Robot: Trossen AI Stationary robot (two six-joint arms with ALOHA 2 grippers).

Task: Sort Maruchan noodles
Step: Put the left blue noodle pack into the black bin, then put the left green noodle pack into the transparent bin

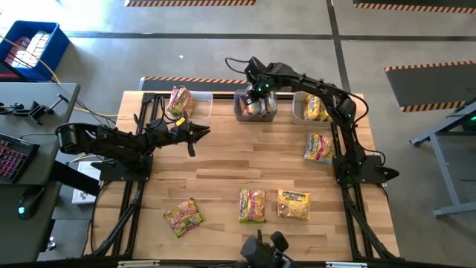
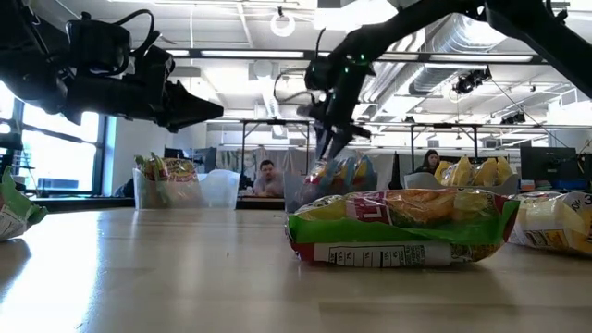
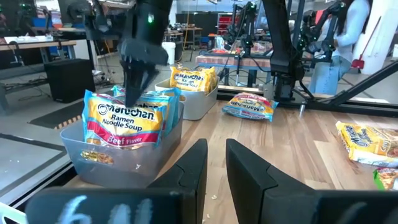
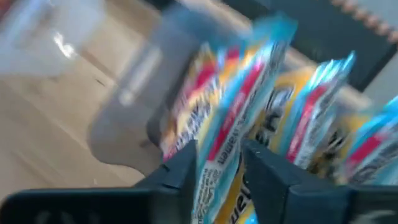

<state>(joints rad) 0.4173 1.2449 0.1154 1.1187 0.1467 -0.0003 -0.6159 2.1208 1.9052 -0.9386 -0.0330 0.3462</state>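
Along the back edge of the bench [image 1: 223,160] sit three clear bins. Left bin [image 1: 195,104] has a green-red pkt or two; middle bin [image 1: 255,108] holds several red beef-flavor pkts; right bin [image 1: 303,109] has yellow ones. So sorting looks partly done.

Left to right, still loose on the bench: green-red packet [image 1: 183,217] at front left, pink-red packet [image 1: 252,205] at front center, yellow packet [image 1: 293,204] just beside it, and one more packet [image 1: 318,148] near the right arm's base. Approx four left to bin, judging by this.

Left end effector [image 1: 195,134] hovers mid-bench w/ fingers narrow, nothing between them. Right end effector [image 1: 256,91] is over the middle bin; its fingers straddle a red beef packet [image 4: 221,146] standing in the bin. Gripped or just let go, can't tell.

Views differ: high view alone shows all loose pkts and bin layout. Left wrist view reads the "Beef Flavor" print [image 3: 127,140]. Right wrist view shows the pkt between the fingers. Low view adds people seated in the room behind.
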